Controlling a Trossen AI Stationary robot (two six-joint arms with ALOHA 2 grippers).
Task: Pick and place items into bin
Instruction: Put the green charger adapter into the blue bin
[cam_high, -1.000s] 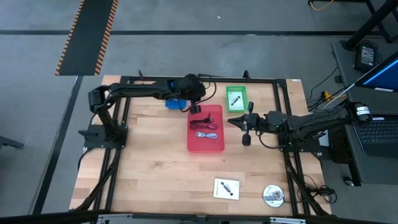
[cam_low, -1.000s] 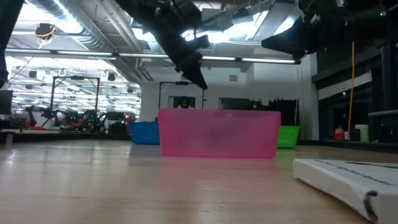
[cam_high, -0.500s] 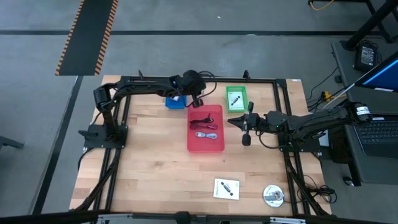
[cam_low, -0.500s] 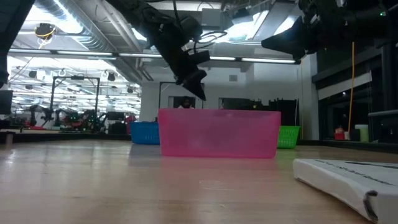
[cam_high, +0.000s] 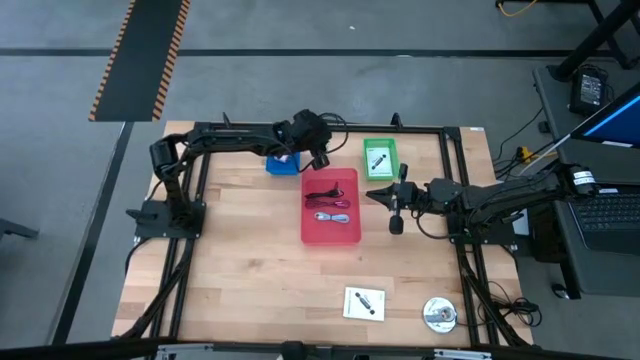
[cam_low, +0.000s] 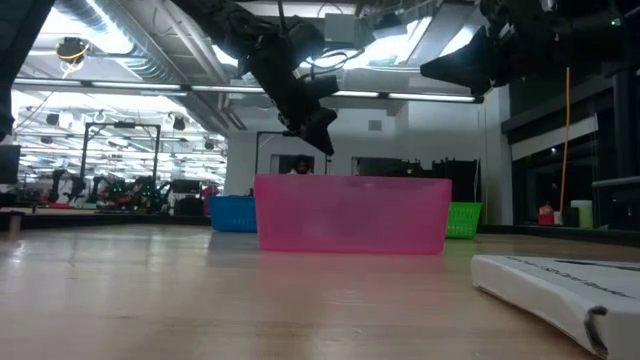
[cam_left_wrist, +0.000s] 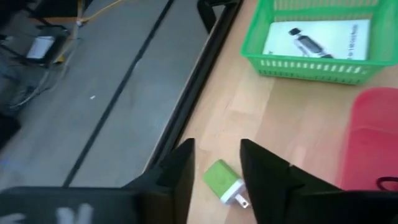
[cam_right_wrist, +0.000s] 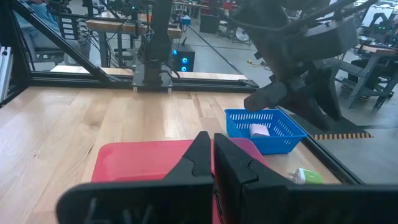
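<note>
A white card (cam_high: 364, 302) and silver disc (cam_high: 439, 315) lay at the desk's (cam_high: 240, 270) near right. Cables (cam_high: 330, 204) lay in the red bin (cam_high: 345, 233); right of it hung the right tool (cam_high: 397, 205), fingers together. Farther off, the left tool (cam_left_wrist: 214, 163) stood apart above a green plug (cam_left_wrist: 224, 182), empty.

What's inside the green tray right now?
The green tray holds one white card with a black part lying flat. Whether anything lies beneath the card cannot be seen.

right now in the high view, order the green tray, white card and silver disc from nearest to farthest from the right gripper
From the right gripper:
1. green tray, just behind it at the table's far edge
2. white card, toward the near edge
3. silver disc, near right corner, slightly farther
</note>
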